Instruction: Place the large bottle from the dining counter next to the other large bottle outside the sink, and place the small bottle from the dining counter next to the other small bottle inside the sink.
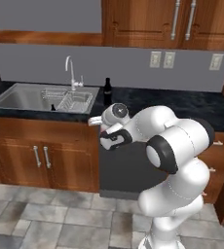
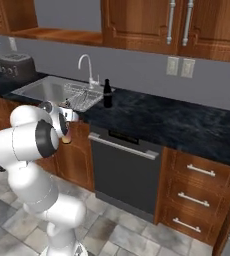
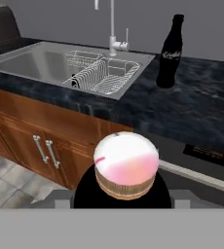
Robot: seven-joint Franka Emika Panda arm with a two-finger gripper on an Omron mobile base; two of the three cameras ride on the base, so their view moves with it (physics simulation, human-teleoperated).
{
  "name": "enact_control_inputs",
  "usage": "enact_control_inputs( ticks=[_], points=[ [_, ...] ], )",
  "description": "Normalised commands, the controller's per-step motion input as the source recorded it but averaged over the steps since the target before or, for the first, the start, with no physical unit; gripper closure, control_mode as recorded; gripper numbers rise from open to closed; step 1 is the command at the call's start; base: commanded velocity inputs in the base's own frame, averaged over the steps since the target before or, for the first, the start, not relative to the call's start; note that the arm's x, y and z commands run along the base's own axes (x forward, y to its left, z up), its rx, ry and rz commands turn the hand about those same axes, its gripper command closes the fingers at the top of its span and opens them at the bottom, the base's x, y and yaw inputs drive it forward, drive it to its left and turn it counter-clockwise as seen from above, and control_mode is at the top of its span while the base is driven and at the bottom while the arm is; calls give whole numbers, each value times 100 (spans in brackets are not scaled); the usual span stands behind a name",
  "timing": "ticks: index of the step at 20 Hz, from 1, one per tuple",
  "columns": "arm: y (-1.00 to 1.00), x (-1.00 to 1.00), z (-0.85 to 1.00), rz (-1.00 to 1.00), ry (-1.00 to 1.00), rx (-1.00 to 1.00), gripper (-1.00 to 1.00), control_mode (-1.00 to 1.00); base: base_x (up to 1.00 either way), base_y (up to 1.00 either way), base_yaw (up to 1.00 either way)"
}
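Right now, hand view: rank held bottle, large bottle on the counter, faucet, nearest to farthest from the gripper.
1. Held bottle, in the gripper.
2. Large bottle, on the counter right of the sink.
3. Faucet, behind the sink.

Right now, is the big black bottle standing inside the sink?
No, the big black bottle stands upright on the dark counter, beside the sink.

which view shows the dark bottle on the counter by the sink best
The hand view: the tall dark glass bottle stands upright, close and unobstructed on the black counter, its label visible. The left base view and right base view show it small and distant beside the steel sink.
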Motion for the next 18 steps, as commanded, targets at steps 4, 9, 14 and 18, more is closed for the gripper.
enact_control_inputs(
  ticks=[4,9,14,18],
  points=[
    [0,0,0,0,0,0,100,100,52,43,-24],
    [0,0,0,0,0,0,100,100,46,42,-23],
    [0,0,0,0,0,0,100,100,57,25,-22],
    [0,0,0,0,0,0,100,100,56,23,-23]
  ],
)
